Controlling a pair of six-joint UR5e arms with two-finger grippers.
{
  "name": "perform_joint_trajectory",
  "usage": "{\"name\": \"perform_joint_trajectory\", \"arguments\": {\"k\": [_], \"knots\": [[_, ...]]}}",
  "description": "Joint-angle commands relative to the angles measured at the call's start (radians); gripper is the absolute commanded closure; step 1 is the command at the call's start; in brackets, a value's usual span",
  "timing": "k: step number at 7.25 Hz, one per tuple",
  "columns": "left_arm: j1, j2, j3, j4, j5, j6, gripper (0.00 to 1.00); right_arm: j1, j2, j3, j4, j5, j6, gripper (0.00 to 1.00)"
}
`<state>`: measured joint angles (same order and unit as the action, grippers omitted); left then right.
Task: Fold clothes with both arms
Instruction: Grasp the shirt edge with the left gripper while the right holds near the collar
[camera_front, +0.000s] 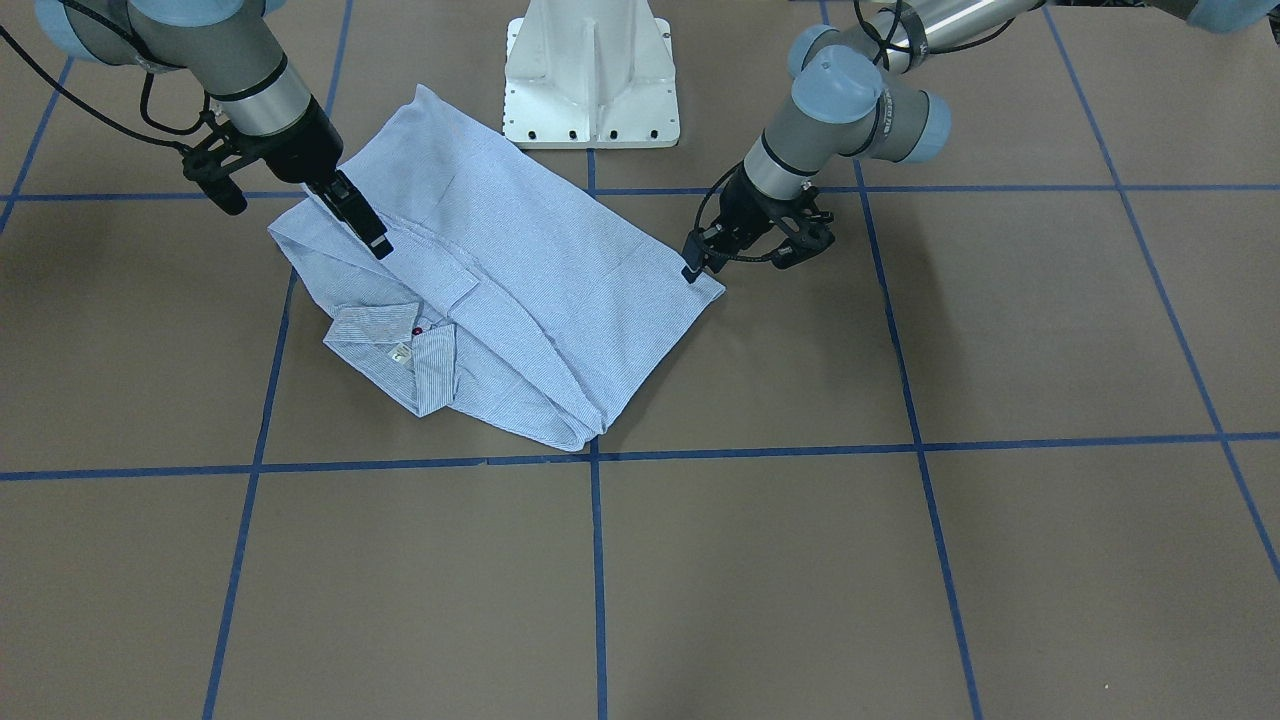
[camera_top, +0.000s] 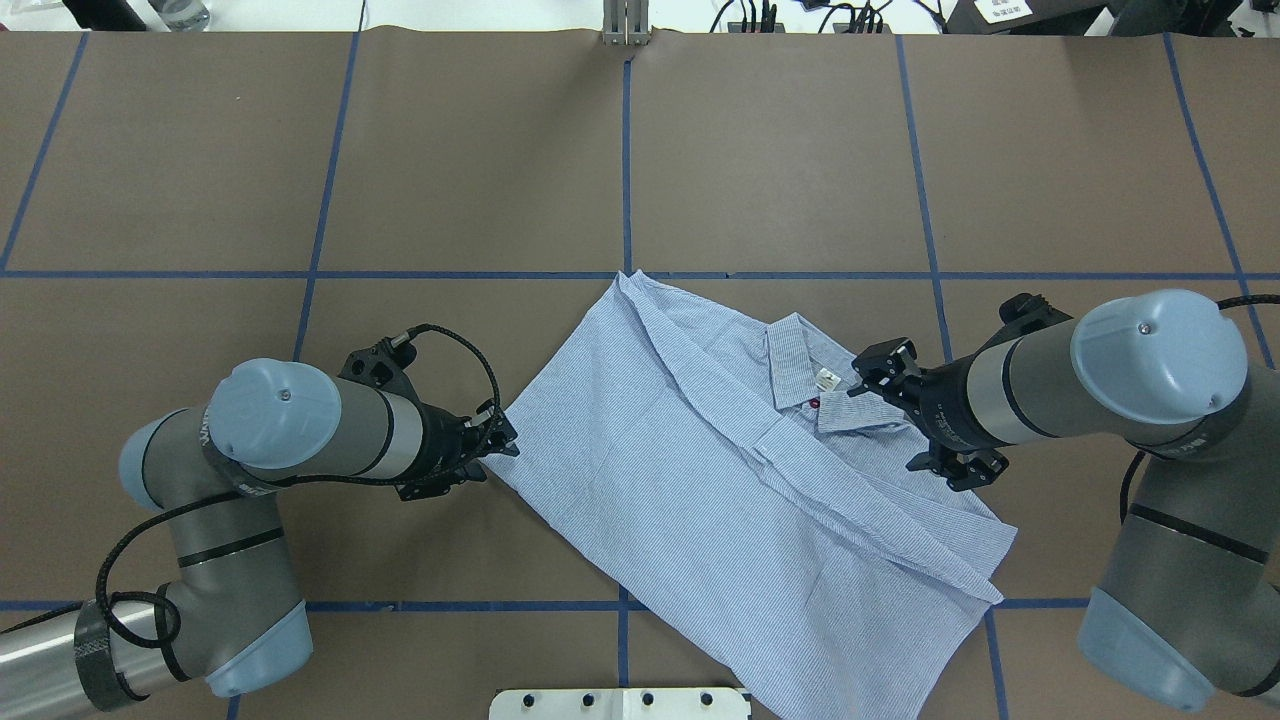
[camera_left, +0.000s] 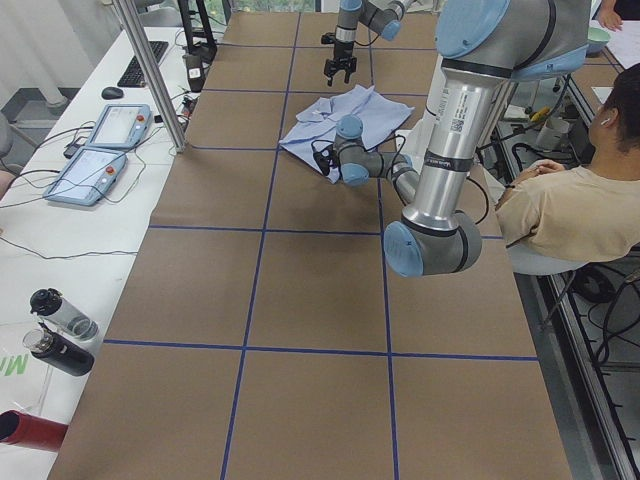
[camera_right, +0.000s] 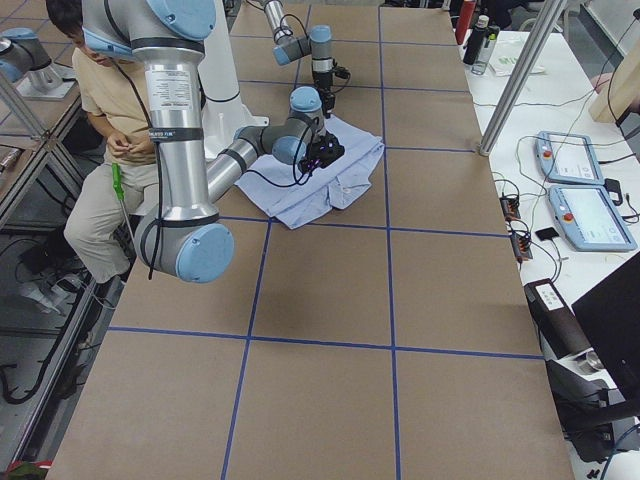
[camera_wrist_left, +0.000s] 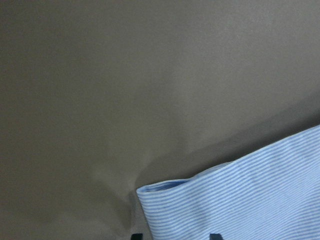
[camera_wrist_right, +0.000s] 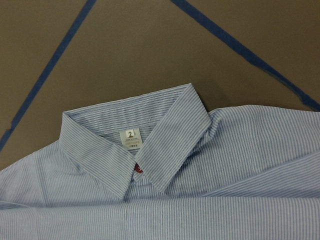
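The shirt (camera_top: 740, 480) lies partly folded on the brown bench (camera_top: 480, 150), just in front of the white pedestal (camera_front: 590, 75). Its neck label (camera_wrist_right: 130, 138) reads "2", above a red button (camera_wrist_right: 138, 169). The left gripper (camera_front: 692, 268) is released, with its fingertips spread around the hem corner. The right gripper (camera_front: 365, 228) is at the shoulder; it is open. Blue tape lines (camera_top: 625, 160) cross the wide surface beyond the collar (camera_top: 800, 365). A person (camera_left: 570, 210) sits beside the bench.
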<state>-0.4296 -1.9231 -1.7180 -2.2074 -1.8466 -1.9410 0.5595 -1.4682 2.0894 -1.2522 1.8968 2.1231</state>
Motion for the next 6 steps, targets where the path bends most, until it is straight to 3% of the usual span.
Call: {"name": "perform_joint_trajectory", "arguments": {"k": [1, 2, 4, 6], "knots": [[0.0, -0.004, 0.014, 0.0, 0.007, 0.001, 0.48, 0.0, -0.001, -0.006, 0.0, -0.001, 0.0, 0.0], [0.0, -0.005, 0.015, 0.0, 0.013, 0.001, 0.51, 0.0, -0.01, -0.006, -0.001, -0.001, 0.0, 0.0], [-0.006, -0.004, 0.021, 0.0, 0.021, 0.001, 1.0, 0.002, -0.012, -0.003, -0.004, -0.001, 0.0, 0.0], [-0.027, -0.004, 0.021, 0.001, 0.026, 0.011, 1.0, 0.002, -0.011, -0.002, -0.006, -0.001, 0.0, 0.0]]}}
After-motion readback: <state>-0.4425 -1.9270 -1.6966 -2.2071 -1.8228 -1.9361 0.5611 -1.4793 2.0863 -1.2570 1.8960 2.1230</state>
